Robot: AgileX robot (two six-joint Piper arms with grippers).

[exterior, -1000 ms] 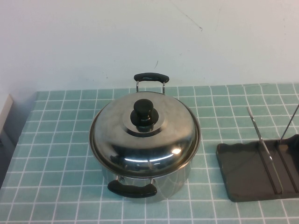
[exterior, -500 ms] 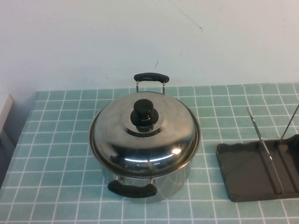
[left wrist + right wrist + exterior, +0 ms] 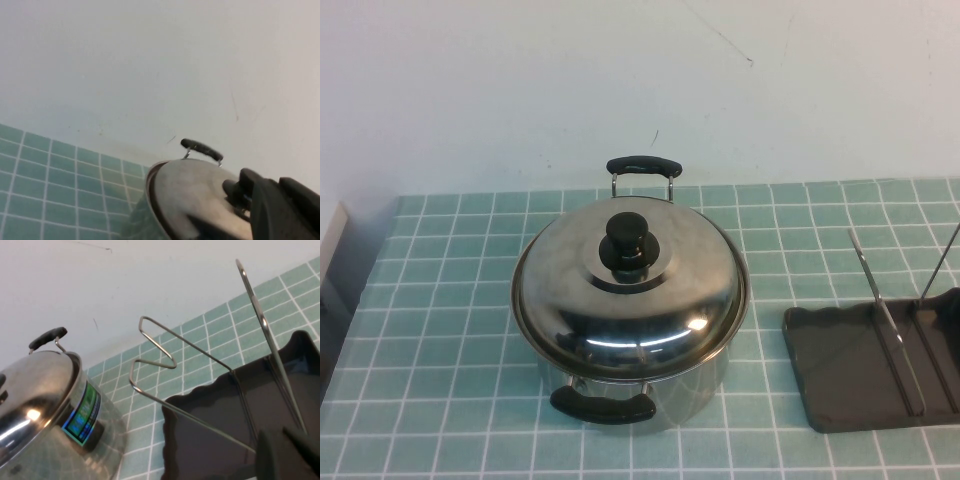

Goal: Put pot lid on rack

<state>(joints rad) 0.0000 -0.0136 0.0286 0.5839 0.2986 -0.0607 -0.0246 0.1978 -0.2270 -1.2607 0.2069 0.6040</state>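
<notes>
The pot lid [image 3: 620, 310], shiny steel with a black knob [image 3: 628, 243], sits closed on the steel pot [image 3: 705, 392] at the table's middle. The rack [image 3: 840, 370], a dark tray with upright wire dividers [image 3: 885, 310], lies at the right edge, apart from the pot. Neither gripper shows in the high view. My left gripper [image 3: 272, 200] shows only in the left wrist view, low beside the lid [image 3: 195, 195] and level with its knob. My right gripper [image 3: 280, 440] is shut and empty, just above the rack [image 3: 210, 440], with the pot [image 3: 85, 425] beyond it.
The table has green tiles [image 3: 450, 340] and ends at a pale wall [image 3: 640, 80] behind the pot. The pot's two black handles [image 3: 603, 405] point to the front and the back. A dark drop runs along the table's left edge [image 3: 340, 300].
</notes>
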